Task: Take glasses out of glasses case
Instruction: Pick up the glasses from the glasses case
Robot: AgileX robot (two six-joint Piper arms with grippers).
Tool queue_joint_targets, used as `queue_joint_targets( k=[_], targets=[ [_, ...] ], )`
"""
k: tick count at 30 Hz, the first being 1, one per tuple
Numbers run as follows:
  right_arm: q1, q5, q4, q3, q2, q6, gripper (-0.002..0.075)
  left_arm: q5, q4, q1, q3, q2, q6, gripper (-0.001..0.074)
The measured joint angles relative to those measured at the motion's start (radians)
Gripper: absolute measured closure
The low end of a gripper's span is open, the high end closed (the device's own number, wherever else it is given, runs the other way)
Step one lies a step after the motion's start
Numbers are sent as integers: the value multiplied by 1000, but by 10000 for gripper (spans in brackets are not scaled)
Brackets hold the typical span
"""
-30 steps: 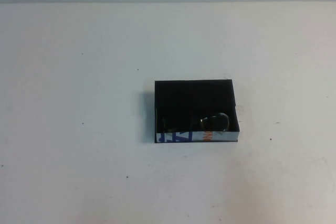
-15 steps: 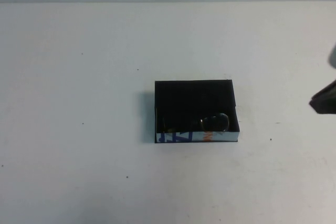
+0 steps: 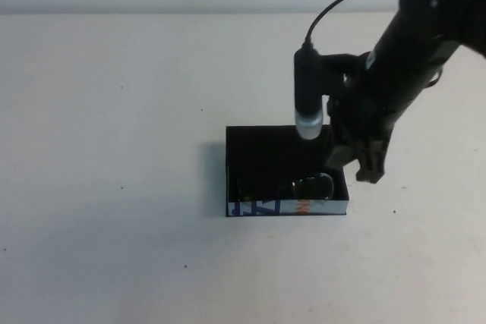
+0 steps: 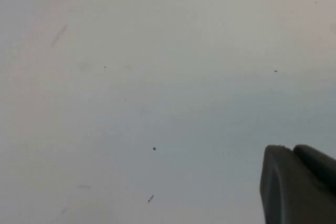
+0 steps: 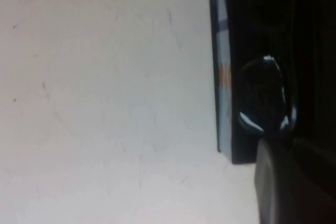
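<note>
Though mostly lost in the dark interior, the glasses lie inside the glasses case, against the near white printed wall, long axis running along that wall, side to side across the table. One lens shows toward the robot's right. Right gripper hangs just above the case's right edge, so the frame lies down and to its left; whether its jaws are parted cannot be told, and nothing is visibly held. Left gripper sits over bare table, jaw state unclear. Right arm clearly nearer.
</note>
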Motion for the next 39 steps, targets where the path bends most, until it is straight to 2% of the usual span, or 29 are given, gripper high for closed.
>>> queue_joint_targets(
  k=[2, 7, 10, 20, 39],
  targets=[
    [14, 0, 2, -17, 39, -25, 627, 0, 0, 0, 0, 0, 0, 739],
    [48, -39, 16, -28, 119, -58, 370, 0, 0, 0, 0, 0, 0, 739],
    [65, -134, 21, -31, 150, -63, 311, 0, 0, 0, 0, 0, 0, 739],
    [76, -192, 19, -90, 247, -66, 389, 0, 0, 0, 0, 0, 0, 739],
    [40, -240, 33, -94, 332, -70, 396, 0, 0, 0, 0, 0, 0, 740]
  ],
)
